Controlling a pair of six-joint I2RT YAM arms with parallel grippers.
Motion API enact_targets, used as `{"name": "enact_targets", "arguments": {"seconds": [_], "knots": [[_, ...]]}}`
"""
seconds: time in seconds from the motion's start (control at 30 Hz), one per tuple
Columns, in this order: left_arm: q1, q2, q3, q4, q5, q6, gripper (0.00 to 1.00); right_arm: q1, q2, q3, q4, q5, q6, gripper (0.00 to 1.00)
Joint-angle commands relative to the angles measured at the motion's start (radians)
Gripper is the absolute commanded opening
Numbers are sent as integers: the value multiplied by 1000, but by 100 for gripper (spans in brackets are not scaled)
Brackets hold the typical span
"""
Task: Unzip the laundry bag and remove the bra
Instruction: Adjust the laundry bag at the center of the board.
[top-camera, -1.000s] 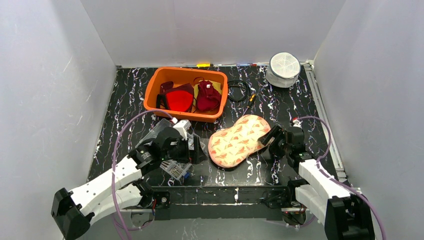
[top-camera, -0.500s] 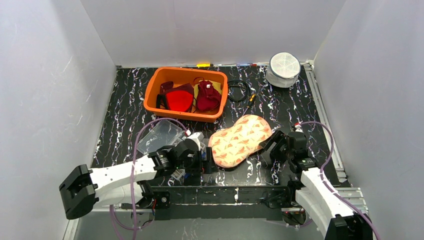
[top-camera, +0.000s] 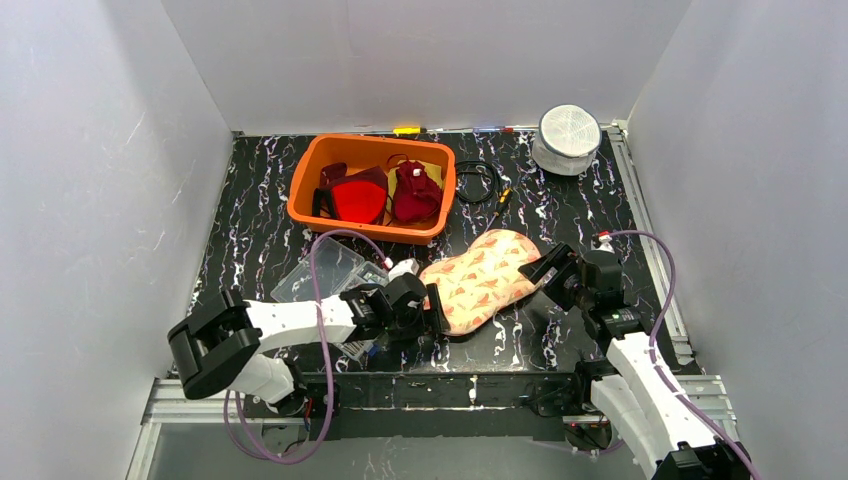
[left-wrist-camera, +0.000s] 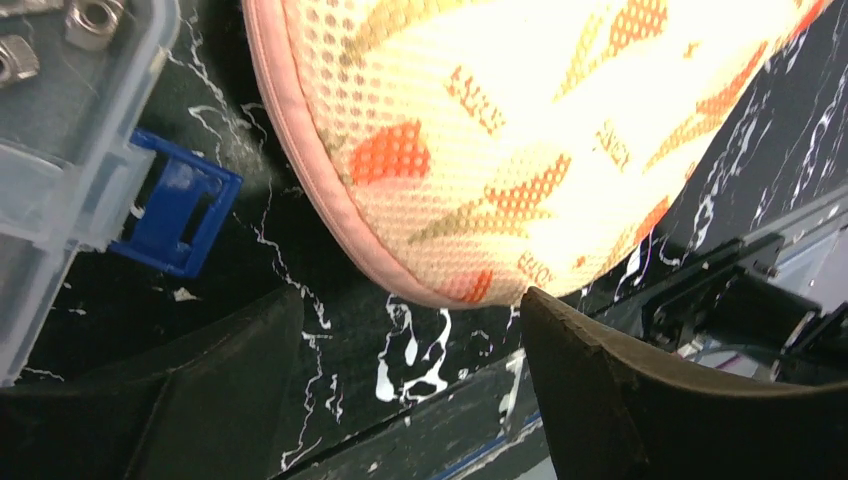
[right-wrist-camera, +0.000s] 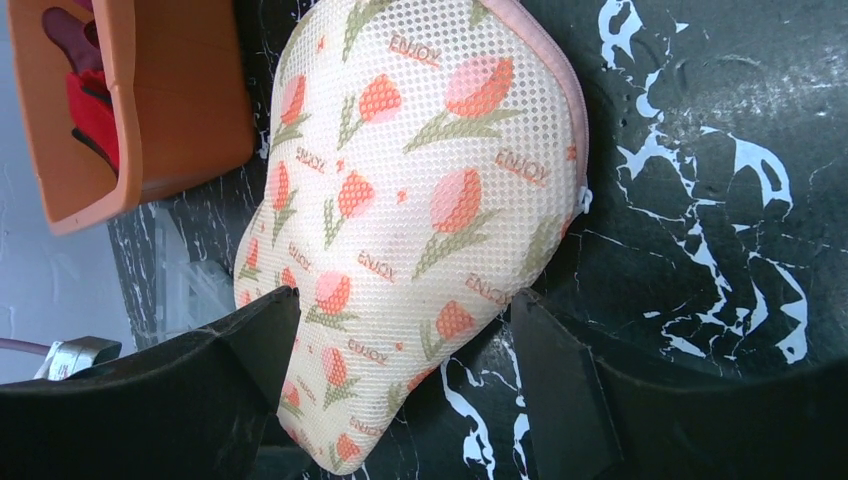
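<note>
Mesh-sided, tulip-printed, lying flat and apparently zipped on the desk (top-camera: 250, 200) between the arms as one laundry bag (top-camera: 480, 280); no sight of the bra, presumably inside. Has swung the left end effector (left-wrist-camera: 410, 300) in from over the clear box (top-camera: 320, 270) to the bag's near corner. Now straddles the pink hem there, fingers apart, clamped on nothing yet. Keeps the right end effector (right-wrist-camera: 400, 300) spread and empty at the far end, shifted only slightly. Looks like bracing before seeking the zip pull. Has left the bag where it lay.
</note>
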Motion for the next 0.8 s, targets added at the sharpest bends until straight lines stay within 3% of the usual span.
{"name": "enact_targets", "arguments": {"seconds": [0.0,0.17,0.47,0.7,0.77], "knots": [[-3,19,15,-4,-116,-47,77,2,-15,45,-27,-8,7,86],[28,38,8,-12,-156,-62,62,9,-6,64,-30,-11,-7,86],[114,82,-26,84,-70,7,36,16,3,99,-48,-4,-38,85],[156,-35,-66,24,-65,79,2,17,11,120,-66,1,-79,86],[181,-87,-89,-25,-52,97,0,17,11,124,-67,8,-93,87]]}}
